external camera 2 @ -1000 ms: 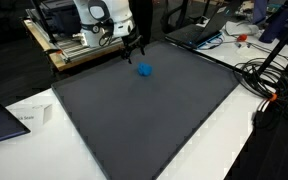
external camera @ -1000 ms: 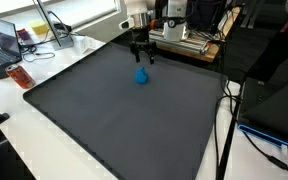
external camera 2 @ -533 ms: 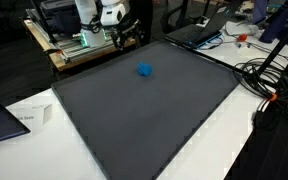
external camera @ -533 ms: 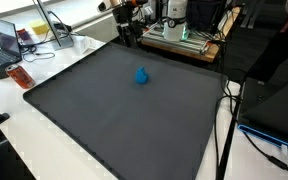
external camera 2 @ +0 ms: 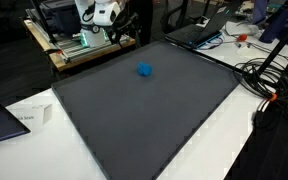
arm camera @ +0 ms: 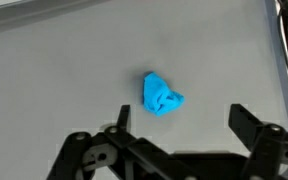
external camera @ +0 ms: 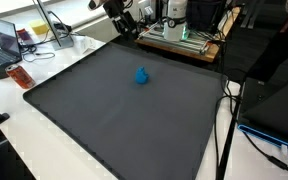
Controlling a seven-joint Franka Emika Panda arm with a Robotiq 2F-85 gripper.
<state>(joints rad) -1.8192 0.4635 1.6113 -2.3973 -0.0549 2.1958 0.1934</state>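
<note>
A small crumpled blue object (external camera: 141,76) lies on the dark grey mat (external camera: 114,120), toward its far part; it also shows in the other exterior view (external camera 2: 144,70) and in the wrist view (arm camera: 161,95). My gripper (external camera: 127,27) is raised well above the mat's far part, apart from the blue object; it also shows in an exterior view (external camera 2: 124,35). In the wrist view the gripper (arm camera: 182,120) has its two black fingers spread wide with nothing between them. The blue object lies on the mat beyond the fingertips, nearer the left finger (arm camera: 120,117).
The mat lies on a white table (external camera: 44,140). A wooden frame with equipment (external camera: 184,40) stands behind the mat. A laptop (external camera: 6,45) and a red object (external camera: 21,76) lie at one side. Cables (external camera 2: 264,85) and a white box (external camera 2: 29,115) lie beside the mat.
The gripper has risen from just above the blue object and drawn back a little, still over the mat. The blue object has stayed where it was on the mat.
</note>
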